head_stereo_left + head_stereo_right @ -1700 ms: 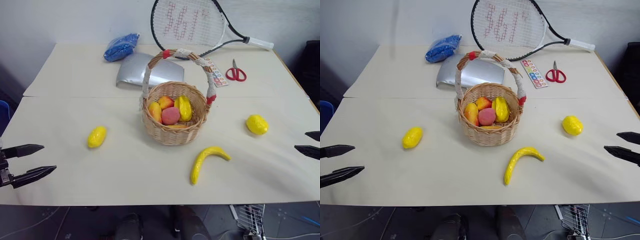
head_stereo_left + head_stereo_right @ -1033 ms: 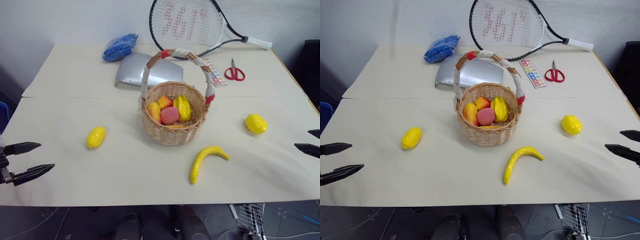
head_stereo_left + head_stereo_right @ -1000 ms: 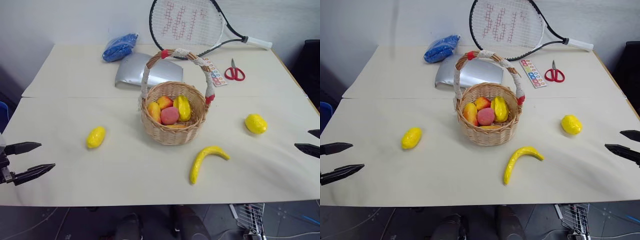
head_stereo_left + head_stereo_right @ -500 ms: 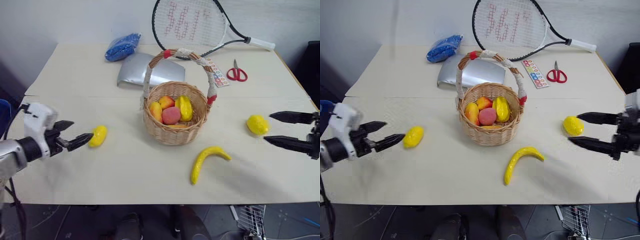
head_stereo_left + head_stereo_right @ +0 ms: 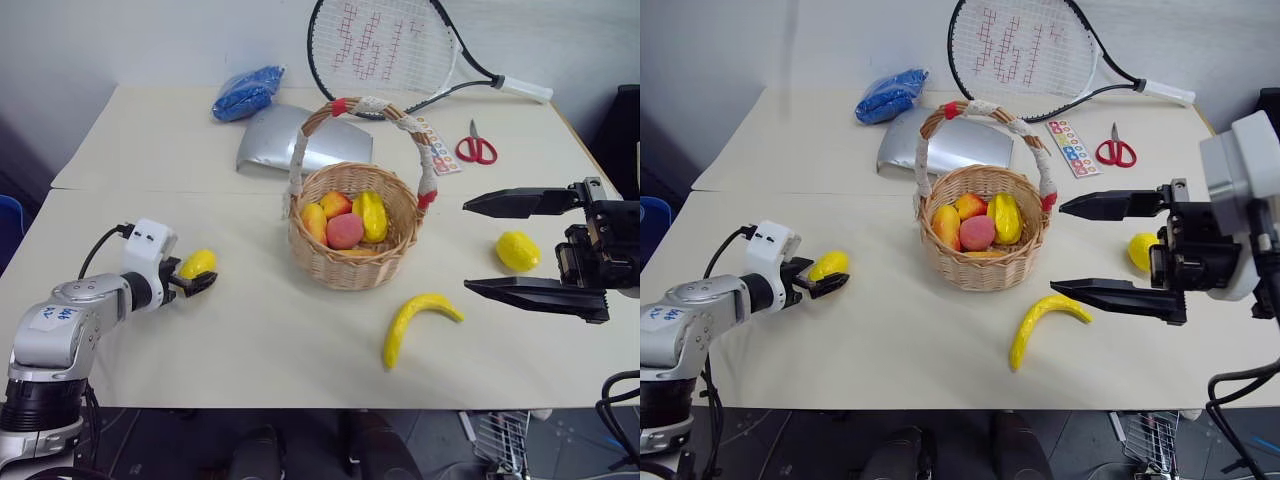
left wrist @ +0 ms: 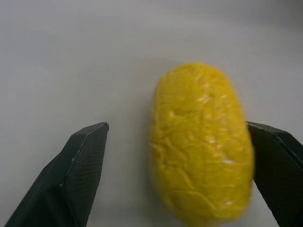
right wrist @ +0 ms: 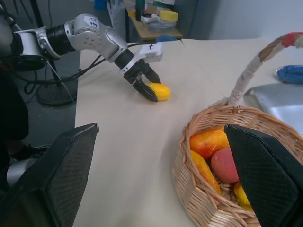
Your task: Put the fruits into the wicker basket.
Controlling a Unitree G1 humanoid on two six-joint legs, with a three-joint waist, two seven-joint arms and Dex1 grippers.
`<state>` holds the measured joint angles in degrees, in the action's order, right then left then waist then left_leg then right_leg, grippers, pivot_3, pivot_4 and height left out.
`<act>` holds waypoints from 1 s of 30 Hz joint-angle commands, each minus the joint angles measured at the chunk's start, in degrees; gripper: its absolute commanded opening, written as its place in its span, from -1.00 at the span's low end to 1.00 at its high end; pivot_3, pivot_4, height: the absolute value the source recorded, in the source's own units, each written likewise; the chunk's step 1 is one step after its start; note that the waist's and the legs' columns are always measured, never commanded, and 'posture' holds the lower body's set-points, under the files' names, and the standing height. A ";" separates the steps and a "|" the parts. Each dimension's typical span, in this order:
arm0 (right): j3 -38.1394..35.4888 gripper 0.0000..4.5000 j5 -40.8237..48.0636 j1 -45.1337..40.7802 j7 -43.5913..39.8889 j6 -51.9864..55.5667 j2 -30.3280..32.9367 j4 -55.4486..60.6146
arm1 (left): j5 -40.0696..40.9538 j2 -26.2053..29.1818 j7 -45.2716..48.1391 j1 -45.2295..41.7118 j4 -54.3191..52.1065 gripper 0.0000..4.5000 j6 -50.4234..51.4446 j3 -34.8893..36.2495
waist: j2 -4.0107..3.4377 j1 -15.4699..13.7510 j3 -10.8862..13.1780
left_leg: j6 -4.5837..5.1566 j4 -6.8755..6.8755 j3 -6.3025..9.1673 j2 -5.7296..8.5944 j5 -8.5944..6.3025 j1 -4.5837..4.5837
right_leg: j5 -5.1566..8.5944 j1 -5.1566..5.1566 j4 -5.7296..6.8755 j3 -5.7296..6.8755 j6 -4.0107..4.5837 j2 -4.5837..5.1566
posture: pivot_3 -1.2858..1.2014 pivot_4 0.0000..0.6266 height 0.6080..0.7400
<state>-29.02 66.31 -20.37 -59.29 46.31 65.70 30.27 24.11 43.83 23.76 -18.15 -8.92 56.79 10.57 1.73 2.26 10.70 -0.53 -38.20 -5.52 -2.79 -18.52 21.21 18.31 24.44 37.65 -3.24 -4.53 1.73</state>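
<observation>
On the worktop [image 5: 300, 350], left tool [image 5: 195, 280] spread around a lemon [image 5: 198, 263]; right tool [image 5: 490, 245] released, near basket [image 5: 350, 265].

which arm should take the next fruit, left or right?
Left. The left gripper is open with its fingers on either side of the left lemon, ready to close. The right gripper hangs open above the table, nearer the basket than the right lemon.

Cream-covered table [image 5: 300, 345], bearing wicker basket [image 5: 350, 265] at centre, lemon [image 5: 198, 263] left, second lemon [image 5: 518, 250] right, banana [image 5: 412, 322] in front; behind: silvery pouch [image 5: 300, 140], blue bag [image 5: 245, 92], racket [image 5: 385, 50], scissors [image 5: 477, 148], colour card [image 5: 440, 148].
</observation>
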 commanded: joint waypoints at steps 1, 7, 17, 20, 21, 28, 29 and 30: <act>-0.04 1.00 -1.59 -0.18 1.86 -1.44 -0.79 0.10 | -0.75 0.55 2.41 -1.90 0.96 0.73 -2.36 -0.31 | 0.00 -0.28 0.00 | -0.01 0.00 0.00 -0.01 0.01 0.00 | 0.00 0.00 0.01 0.01 0.00 0.00 | 0.03 -0.52 1.00; -0.06 1.00 -3.22 0.53 3.66 -1.68 -1.48 0.32 | 0.39 1.51 5.30 2.39 -3.46 -0.06 -2.66 1.09 | 0.00 -0.41 -0.01 | -0.02 0.01 0.00 -0.01 0.02 -0.01 | 0.00 0.00 0.03 0.01 0.00 0.03 | 0.03 -0.52 1.00; -6.06 1.00 -0.41 9.07 10.17 1.31 -5.45 1.62 | 19.84 7.50 15.85 -9.29 -20.68 -0.13 4.28 5.50 | 0.21 -1.55 0.06 | -0.20 0.02 0.16 0.15 0.31 -0.01 | -0.01 -0.10 0.02 0.12 0.00 0.15 | 0.03 -0.52 1.00; -6.86 1.00 -1.70 14.03 12.88 1.01 -8.76 2.79 | 16.62 1.59 14.86 -21.09 -16.88 -0.13 2.90 -5.19 | 0.22 -2.04 0.05 | 0.10 0.00 0.24 0.19 0.24 -0.17 | -0.13 -0.42 -0.16 0.04 -0.17 -0.04 | 0.03 -0.52 1.00; -7.09 1.00 -1.81 15.57 13.34 0.97 -9.53 3.55 | 15.52 -0.30 15.47 -24.08 -15.28 -0.13 2.07 -8.44 | 0.23 -2.15 0.05 | 0.12 0.00 0.26 0.20 0.25 -0.18 | -0.17 -0.48 -0.24 0.04 -0.23 -0.06 | 0.03 -0.52 1.00; -10.15 1.00 0.07 21.13 16.89 0.59 -11.96 6.00 | 1.42 -9.04 18.68 -36.05 1.86 -0.13 -10.19 -25.13 | 0.21 -1.47 0.05 | -0.14 -0.02 0.10 0.12 0.40 -0.10 | -0.20 -0.42 -0.36 -0.13 -0.31 -0.21 | 0.03 -0.52 1.00; -10.65 1.00 0.11 21.95 17.28 0.45 -12.35 6.53 | -0.74 -10.89 18.76 -37.54 5.67 -0.13 -12.72 -26.75 | 0.22 -1.52 0.05 | -0.16 -0.02 0.10 0.12 0.41 -0.11 | -0.19 -0.41 -0.37 -0.14 -0.31 -0.23 | 0.03 -0.52 1.00; -10.99 1.00 0.06 22.71 17.65 0.28 -12.69 7.02 | -1.99 -12.75 19.04 -38.74 8.91 -0.13 -14.54 -27.53 | 0.22 -1.56 0.05 | -0.18 -0.03 0.11 0.12 0.42 -0.12 | -0.19 -0.41 -0.35 -0.13 -0.30 -0.25 | 0.03 -0.52 1.00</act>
<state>-37.45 65.13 1.78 -42.40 47.55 53.49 34.96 25.45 32.75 42.15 -54.58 -4.03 46.72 -15.59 1.95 0.71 10.75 -0.70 -38.23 -5.39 -2.66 -18.07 21.10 18.12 24.03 37.31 -3.36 -4.83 1.49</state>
